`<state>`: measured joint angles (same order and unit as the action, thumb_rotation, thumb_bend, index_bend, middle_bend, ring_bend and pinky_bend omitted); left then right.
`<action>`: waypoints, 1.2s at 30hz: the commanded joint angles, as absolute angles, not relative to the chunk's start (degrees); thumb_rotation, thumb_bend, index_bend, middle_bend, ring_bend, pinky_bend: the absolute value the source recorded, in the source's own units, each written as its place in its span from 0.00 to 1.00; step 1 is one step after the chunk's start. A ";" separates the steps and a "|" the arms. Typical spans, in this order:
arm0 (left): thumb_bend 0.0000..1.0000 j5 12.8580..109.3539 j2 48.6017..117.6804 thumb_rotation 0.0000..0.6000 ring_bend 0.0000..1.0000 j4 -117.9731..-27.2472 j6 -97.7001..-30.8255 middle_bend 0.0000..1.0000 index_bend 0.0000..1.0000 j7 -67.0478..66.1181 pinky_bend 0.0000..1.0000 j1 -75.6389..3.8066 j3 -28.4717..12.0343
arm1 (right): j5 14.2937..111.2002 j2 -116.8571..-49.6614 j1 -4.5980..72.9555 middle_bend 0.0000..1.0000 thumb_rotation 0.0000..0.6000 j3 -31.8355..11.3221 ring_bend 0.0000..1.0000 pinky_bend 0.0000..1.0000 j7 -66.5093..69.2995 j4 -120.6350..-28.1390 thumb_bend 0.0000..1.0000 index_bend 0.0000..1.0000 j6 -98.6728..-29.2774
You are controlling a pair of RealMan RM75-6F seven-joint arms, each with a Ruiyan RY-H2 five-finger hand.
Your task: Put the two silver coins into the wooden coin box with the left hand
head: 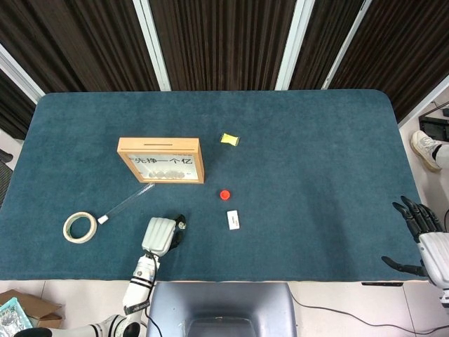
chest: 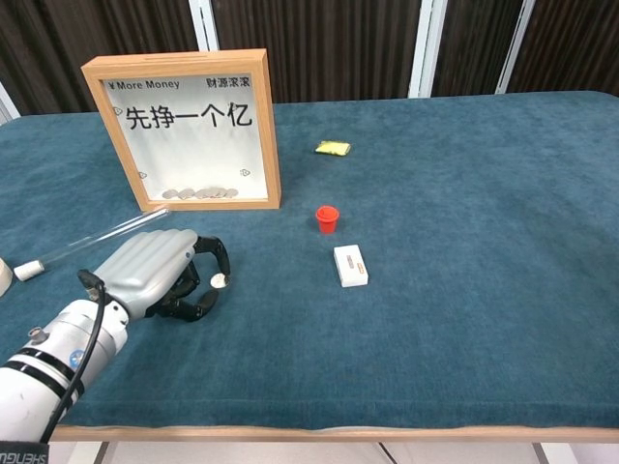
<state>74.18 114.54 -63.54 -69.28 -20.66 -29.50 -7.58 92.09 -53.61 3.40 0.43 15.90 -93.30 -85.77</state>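
Head view: I am keeping my left hand (head: 159, 236) low near the front edge of the worktop (head: 316, 161), curled around a silver coin (head: 181, 225) so I can carry it up to the wooden coin box (head: 161, 159), which is standing well apart behind it with its slot on top. My right hand (head: 424, 235) is idling off the far right edge, fingers spread and holding nothing, since this job is not its own.

Chest view: my left hand (chest: 155, 273) is lying knuckles-up, forearm running in from the lower left, fingertips (chest: 215, 259) around the silver coin (chest: 220, 281) still lying on the cloth. The wooden coin box (chest: 184, 128) is standing upright, some coins already lying along its floor. I cannot tell where the second loose coin is.
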 commanded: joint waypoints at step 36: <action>0.42 74.70 115.45 1.00 1.00 -60.55 -68.19 1.00 0.51 -20.23 1.00 -29.27 -8.51 | 92.07 -53.78 3.61 0.00 1.00 0.32 0.00 0.00 15.10 -93.56 0.12 0.00 -85.02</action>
